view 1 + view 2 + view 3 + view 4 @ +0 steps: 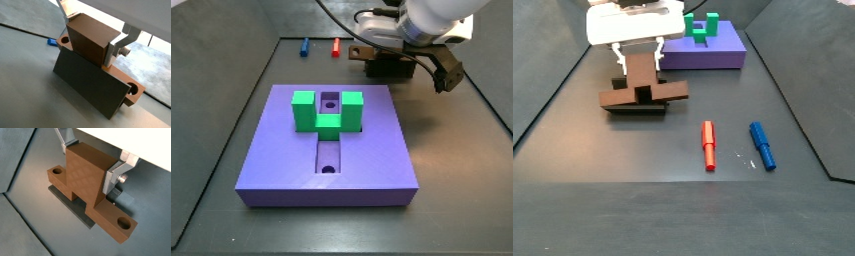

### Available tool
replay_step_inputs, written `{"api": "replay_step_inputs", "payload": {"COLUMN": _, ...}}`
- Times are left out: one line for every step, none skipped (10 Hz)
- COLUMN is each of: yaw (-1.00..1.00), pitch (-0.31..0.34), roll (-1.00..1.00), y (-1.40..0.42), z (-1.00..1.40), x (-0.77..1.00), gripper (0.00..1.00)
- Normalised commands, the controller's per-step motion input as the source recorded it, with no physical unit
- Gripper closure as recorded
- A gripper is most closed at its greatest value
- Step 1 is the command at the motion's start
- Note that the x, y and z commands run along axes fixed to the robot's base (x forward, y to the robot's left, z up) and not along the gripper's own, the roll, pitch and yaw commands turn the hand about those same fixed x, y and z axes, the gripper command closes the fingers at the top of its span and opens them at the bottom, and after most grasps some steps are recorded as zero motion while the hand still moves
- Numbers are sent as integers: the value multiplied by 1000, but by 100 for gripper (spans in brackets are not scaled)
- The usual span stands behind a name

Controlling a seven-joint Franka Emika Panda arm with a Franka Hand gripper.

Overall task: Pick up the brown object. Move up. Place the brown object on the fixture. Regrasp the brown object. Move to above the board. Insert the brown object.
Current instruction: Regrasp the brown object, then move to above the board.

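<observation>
Brown object (90,183), clamped at its stem by the hand (636,58), sat on the fixture (636,108); regrasping demanded keeping it level.

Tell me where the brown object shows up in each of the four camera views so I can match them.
Wrist view: brown object fills the centre, its stem between the gripper fingers, dark fixture against it.
Wrist view: centre, arms with holes spread across the fixture.
Side view: mostly hidden behind the gripper, far end, beyond the board.
Side view: left of centre, under the gripper.
Shared landmark: the fixture.
</observation>
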Motion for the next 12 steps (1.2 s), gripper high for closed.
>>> {"api": "replay_step_inputs", "payload": {"yaw": 0, "pitch": 0, "roll": 0, "y": 0, "z": 0, "x": 0, "gripper": 100}}
{"api": "replay_step_inputs", "payload": {"yaw": 0, "pitch": 0, "roll": 0, "y": 0, "z": 1400, "x": 0, "gripper": 100}}
{"api": "replay_step_inputs", "payload": {"yaw": 13, "pitch": 7, "roll": -41, "y": -10, "z": 1400, "x": -7, "gripper": 100}}
{"api": "replay_step_inputs", "payload": {"yaw": 12, "pitch": -2, "roll": -81, "y": 6, "z": 1400, "x": -25, "gripper": 100}}
{"api": "replay_step_inputs", "payload": {"yaw": 9, "pitch": -5, "roll": -54, "y": 11, "z": 1400, "x": -25, "gripper": 100}}
{"api": "replay_step_inputs", "payload": {"yaw": 1, "pitch": 14, "roll": -12, "y": -10, "z": 1400, "x": -18, "gripper": 100}}
{"api": "replay_step_inputs", "payload": {"yaw": -2, "pitch": 24, "roll": -9, "y": -5, "z": 1400, "x": -19, "gripper": 100}}
{"api": "replay_step_inputs", "payload": {"yaw": 2, "pitch": 36, "roll": -15, "y": -7, "z": 1400, "x": -8, "gripper": 100}}
{"api": "replay_step_inputs", "payload": {"yaw": -1, "pitch": 55, "roll": -13, "y": -18, "z": 724, "x": 10, "gripper": 100}}
{"api": "replay_step_inputs", "payload": {"yaw": 3, "pitch": 66, "roll": 4, "y": -4, "z": 235, "x": 34, "gripper": 100}}
{"api": "replay_step_inputs", "payload": {"yaw": -2, "pitch": -65, "roll": -1000, "y": -1400, "z": 294, "x": -931, "gripper": 100}}
{"api": "replay_step_inputs", "payload": {"yaw": 1, "pitch": -73, "roll": -1000, "y": -1400, "z": 295, "x": -942, "gripper": 100}}
